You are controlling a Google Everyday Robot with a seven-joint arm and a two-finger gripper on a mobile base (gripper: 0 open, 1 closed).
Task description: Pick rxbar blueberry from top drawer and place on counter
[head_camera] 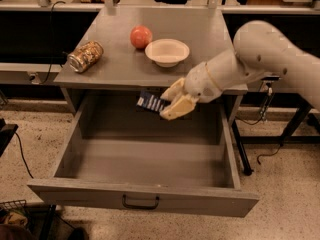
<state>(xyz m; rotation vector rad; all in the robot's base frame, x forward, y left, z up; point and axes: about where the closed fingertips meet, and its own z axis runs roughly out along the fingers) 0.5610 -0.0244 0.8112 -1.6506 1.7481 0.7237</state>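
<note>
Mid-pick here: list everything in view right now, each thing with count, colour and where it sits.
rxbar blueberry: one, dark navy, held in the air over the back of the open drawer
top drawer: one, grey, pulled open, nothing else seen inside
drawer handle: one, dark, middle of the front panel
counter: one, grey, above the drawer
can: one, shiny with a tan mottled label, on its side at the counter's left
round fruit: one, red, middle of the counter, left of the bowl
bowl: one, off-white, upright, middle of the counter
gripper: one, cream fingers, shut on the rxbar blueberry, below the counter's front edge
arm: one, white, reaching in from the right
</note>
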